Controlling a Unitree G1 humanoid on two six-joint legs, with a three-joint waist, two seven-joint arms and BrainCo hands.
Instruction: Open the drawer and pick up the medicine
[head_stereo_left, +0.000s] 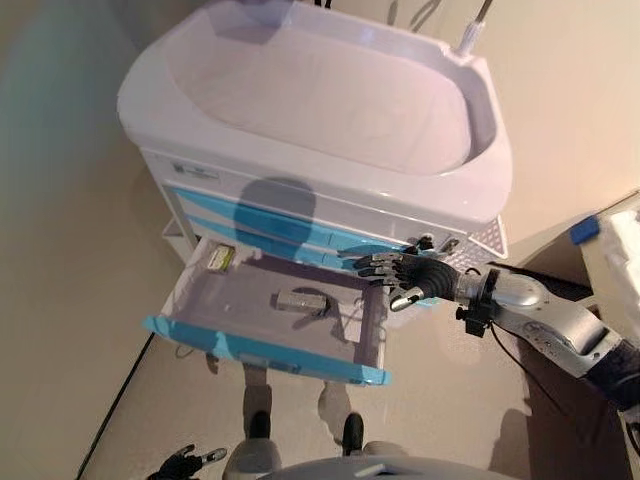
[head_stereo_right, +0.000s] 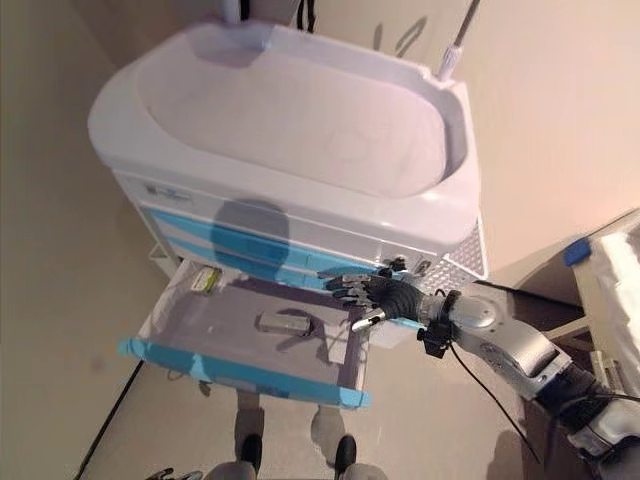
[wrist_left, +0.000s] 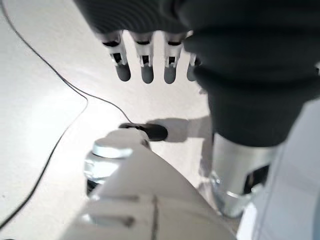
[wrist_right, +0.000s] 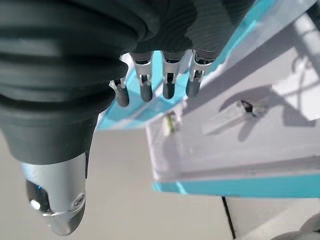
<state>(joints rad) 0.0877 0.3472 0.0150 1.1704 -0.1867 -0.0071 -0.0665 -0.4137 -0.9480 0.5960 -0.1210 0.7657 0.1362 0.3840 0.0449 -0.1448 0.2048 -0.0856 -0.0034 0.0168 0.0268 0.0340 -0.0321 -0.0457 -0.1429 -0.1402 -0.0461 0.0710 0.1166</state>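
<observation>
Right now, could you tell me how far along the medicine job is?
Done: the drawer stands pulled out. In hand: nothing; the right hand hovers open over the drawer's right rear corner, and the left hand hangs low, open. Left: reach to the medicine lying mid-drawer and lift it.

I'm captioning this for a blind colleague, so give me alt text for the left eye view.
A white and blue medical cart stands with a drawer pulled open, a small medicine box lying inside. The robot's right hand, fingers open, hovers at the drawer's right back corner; a yellow-green packet sits at the back left.
</observation>
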